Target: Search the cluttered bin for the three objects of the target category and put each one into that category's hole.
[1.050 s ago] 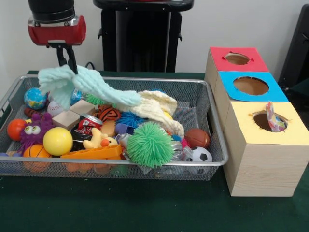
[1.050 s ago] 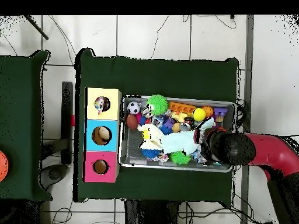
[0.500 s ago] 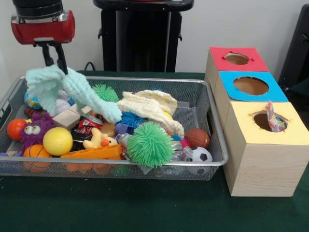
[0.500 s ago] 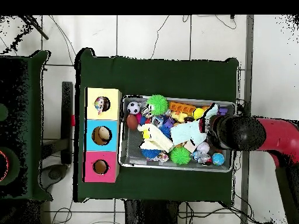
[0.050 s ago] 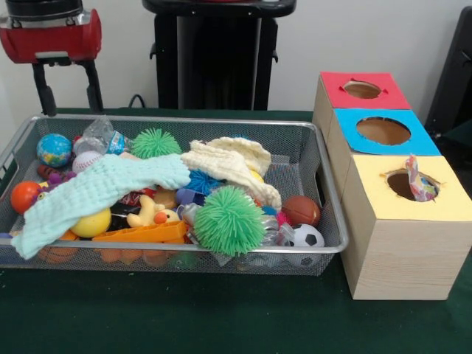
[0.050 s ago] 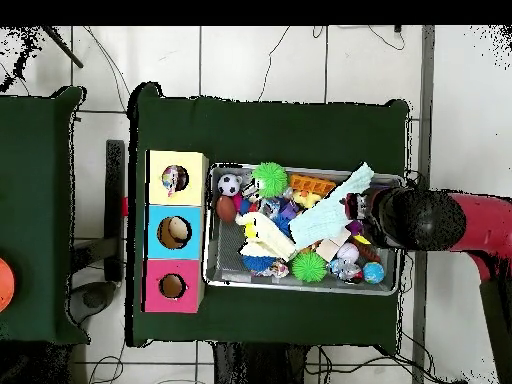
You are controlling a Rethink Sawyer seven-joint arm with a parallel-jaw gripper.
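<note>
My hand (image 5: pixel 65 88) hangs above the far corner of the wire mesh bin (image 5: pixel 221 259), its two black fingers (image 5: pixel 93 87) spread apart with nothing between them. Directly below and forward of the hand, the pale mint knitted cloth (image 5: pixel 88 198) lies draped across the toys, one end running out over the bin's near rim. In the overhead view the same cloth (image 6: pixel 338 203) stretches from the middle of the bin out past its edge, just beside my arm's black wrist.

Just under the hand I see a blue and green globe ball (image 5: pixel 54 150), a white baseball (image 5: pixel 86 161) and a crumpled clear plastic bag (image 5: pixel 101 137). A dark green spiky ball (image 5: pixel 155 142) sits a little further along the back wall. Below the cloth, a yellow ball (image 5: pixel 94 223) and an orange ball (image 5: pixel 24 197) peek out, and a rubber duck (image 5: pixel 151 213) rests on an orange toy bar (image 5: pixel 140 234).

Further from the hand, in the middle of the bin, lies a cream knitted cloth (image 5: pixel 228 167), with a large light green spiky ball (image 5: pixel 228 220) in front of it. At the bin's end away from the hand are a small brown American football and a soccer ball (image 5: pixel 307 237).

Well away from the hand, beside the bin on the green tabletop (image 5: pixel 221 317), stand three wooden boxes: red-topped (image 5: pixel 361 90), blue-topped (image 5: pixel 382 131) and yellow-topped (image 5: pixel 409 188), each with a round hole. A patterned fabric piece (image 5: pixel 417 183) sticks up out of the yellow one.
</note>
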